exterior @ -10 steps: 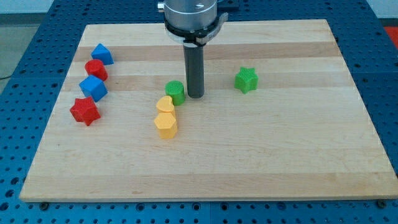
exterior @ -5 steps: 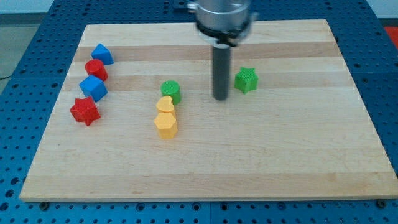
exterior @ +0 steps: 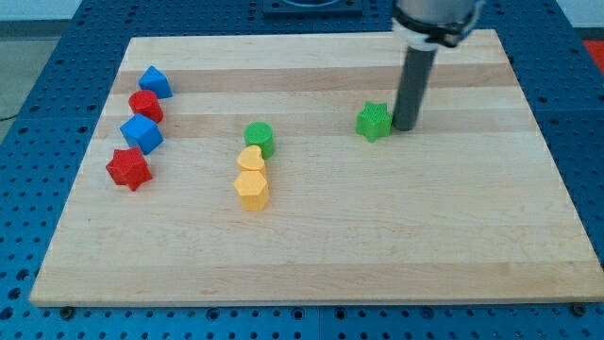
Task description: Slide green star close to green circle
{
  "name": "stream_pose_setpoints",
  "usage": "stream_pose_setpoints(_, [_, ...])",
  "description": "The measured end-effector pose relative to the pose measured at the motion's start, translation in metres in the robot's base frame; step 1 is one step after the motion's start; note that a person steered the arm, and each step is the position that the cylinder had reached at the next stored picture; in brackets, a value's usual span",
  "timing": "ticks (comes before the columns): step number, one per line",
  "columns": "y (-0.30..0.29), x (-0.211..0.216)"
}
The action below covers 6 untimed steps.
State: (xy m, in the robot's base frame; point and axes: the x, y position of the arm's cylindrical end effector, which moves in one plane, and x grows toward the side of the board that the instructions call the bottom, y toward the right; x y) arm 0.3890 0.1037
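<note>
The green star [exterior: 374,121] sits right of centre on the surface [exterior: 377,236], in its upper half, well apart from the green circle [exterior: 259,139], which lies to the view's left and slightly lower. It looks like a small, rigid plastic piece, light enough to slide readily on smooth wood. Its points give uneven faces, so a push that lands off-centre would probably spin it rather than send it straight; the best place to press is likely the middle of its right side, aimed leftward and a touch downward.

The arm has no hand, only a dark rod, so nothing opens, closes or holds anything. The tip [exterior: 405,128] stands just beside the star on the view's right, touching it or nearly so; contact cannot be confirmed. That is the side opposite the circle, which suits a push toward it.

Directly below the green circle, two yellow blocks [exterior: 251,179] form a short column, the upper one touching or almost touching it. Far to the view's left a loose line runs down: a blue block [exterior: 154,81], a red block [exterior: 145,105], another blue block [exterior: 142,133], and a red star [exterior: 128,168]. None of these lies in the path between star and circle.
</note>
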Motion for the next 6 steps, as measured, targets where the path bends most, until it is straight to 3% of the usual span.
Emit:
stream_pose_setpoints(2, [-0.064,-0.002])
stream_pose_setpoints(3, [-0.064,0.017])
stream_pose_setpoints(6, [-0.110,0.016])
